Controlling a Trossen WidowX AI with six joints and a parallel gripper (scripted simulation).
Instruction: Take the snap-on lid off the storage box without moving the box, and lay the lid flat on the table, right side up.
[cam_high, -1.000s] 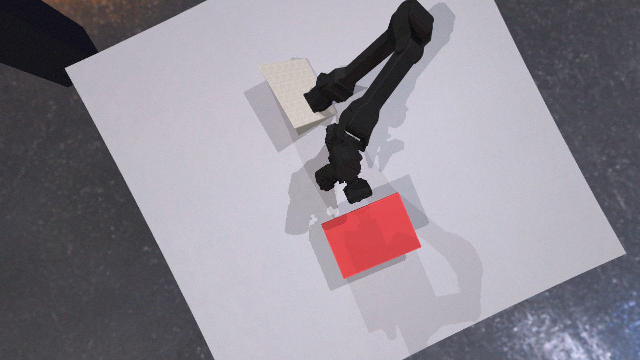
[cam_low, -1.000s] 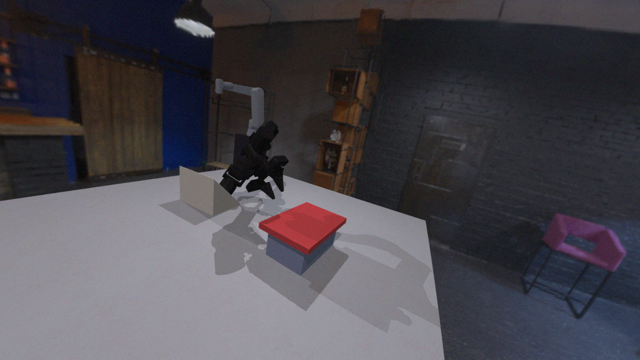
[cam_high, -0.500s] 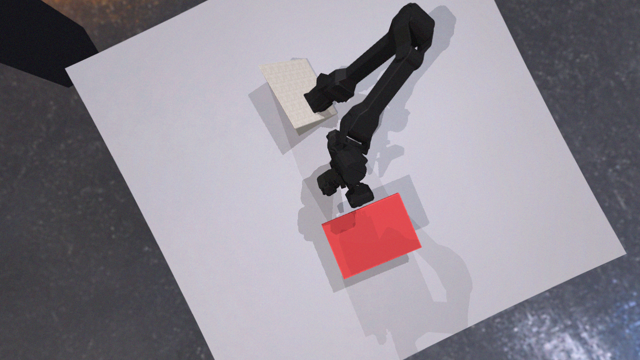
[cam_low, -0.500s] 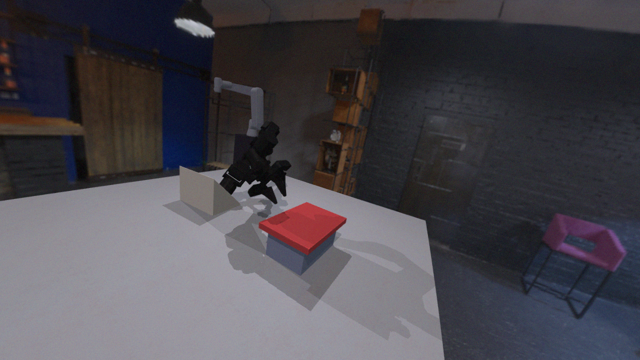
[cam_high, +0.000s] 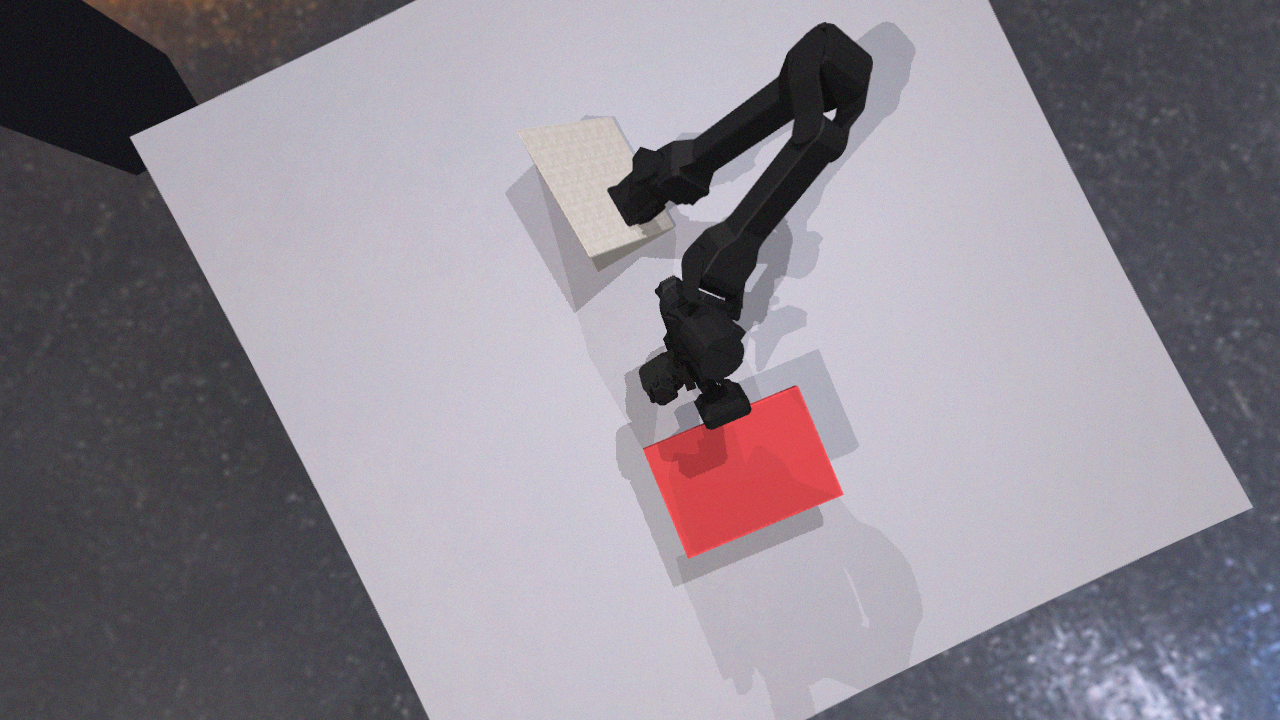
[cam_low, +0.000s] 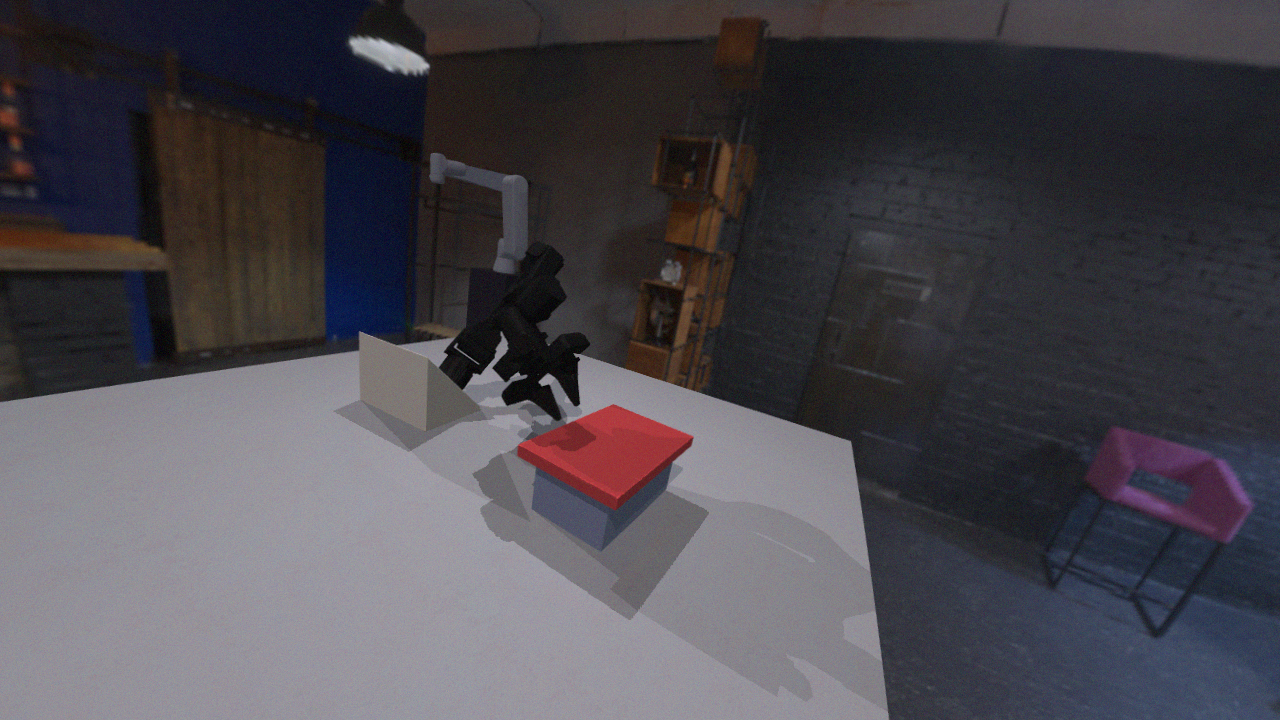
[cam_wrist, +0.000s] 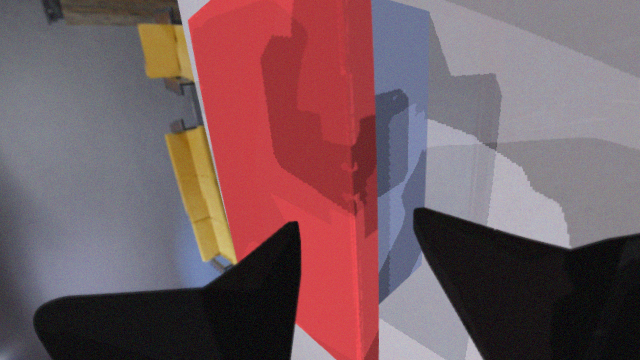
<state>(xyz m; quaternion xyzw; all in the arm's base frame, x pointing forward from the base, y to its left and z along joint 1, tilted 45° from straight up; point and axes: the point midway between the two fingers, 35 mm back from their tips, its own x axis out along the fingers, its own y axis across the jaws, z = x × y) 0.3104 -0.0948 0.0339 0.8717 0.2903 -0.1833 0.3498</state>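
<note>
The red lid (cam_high: 760, 483) (cam_low: 617, 447) (cam_wrist: 240, 100) sits level on top of the blue-grey storage box (cam_low: 572, 510) (cam_wrist: 400, 45), its rim jutting out past the walls. The box stands on the table. My gripper (cam_low: 569, 411) (cam_wrist: 356, 225) is open, with nothing between its fingers. It is tilted, at the lid's long edge on the arm's side. In the wrist view one fingertip shows over the lid's top face and the other to the box-wall side of the rim. Whether either fingertip touches cannot be told. In the top view the fingertips are hard to make out.
A beige wedge (cam_high: 572, 170) (cam_low: 392, 380) stands by the arm's base, behind the gripper. The white table (cam_high: 313, 223) (cam_low: 223, 537) has its right edge beyond the box in the exterior view. Arm shadows fall across the lid and table.
</note>
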